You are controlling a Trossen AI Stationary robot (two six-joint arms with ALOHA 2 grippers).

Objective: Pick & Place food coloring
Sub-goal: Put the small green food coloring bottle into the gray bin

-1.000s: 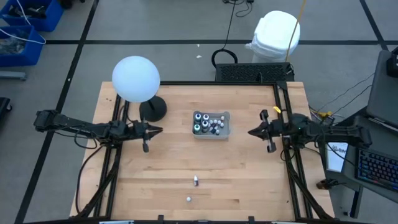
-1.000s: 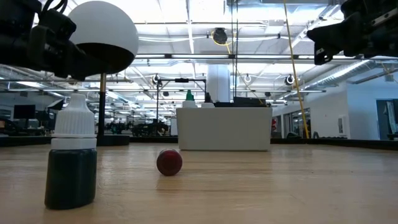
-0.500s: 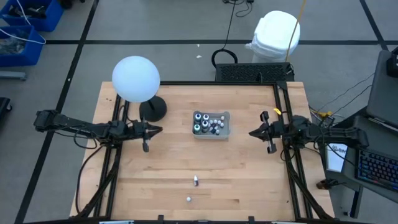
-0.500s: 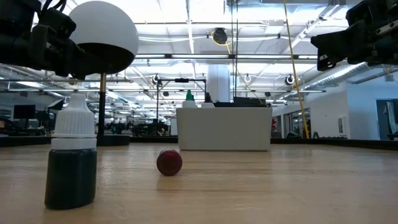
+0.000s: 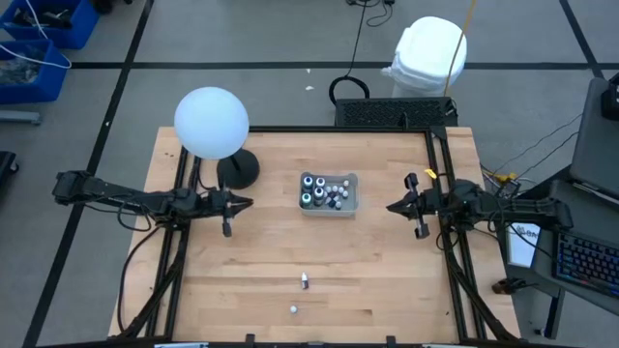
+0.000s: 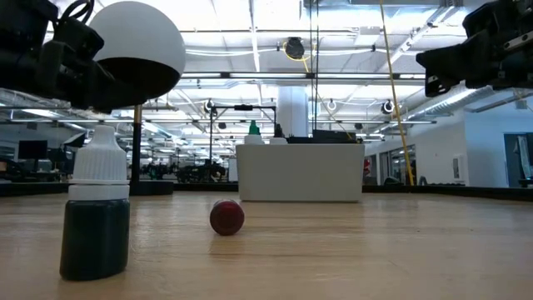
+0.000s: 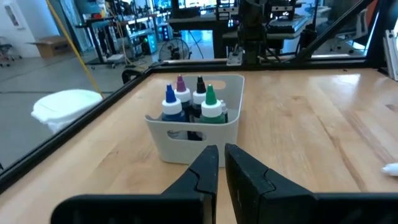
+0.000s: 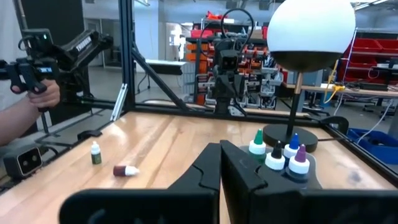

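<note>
Food coloring bottles (image 5: 327, 191) stand in grey tray (image 5: 351, 206) at worktop (image 5: 387, 280) centre. Two strays at 6 o'clock: one upright (image 5: 305, 280), one toppled (image 5: 293, 309). Left gripper (image 5: 246, 202) at 9 o'clock, jaws nearly closed, empty. Right gripper (image 5: 392, 207) at 3 o'clock, jaws closed, empty.
</note>
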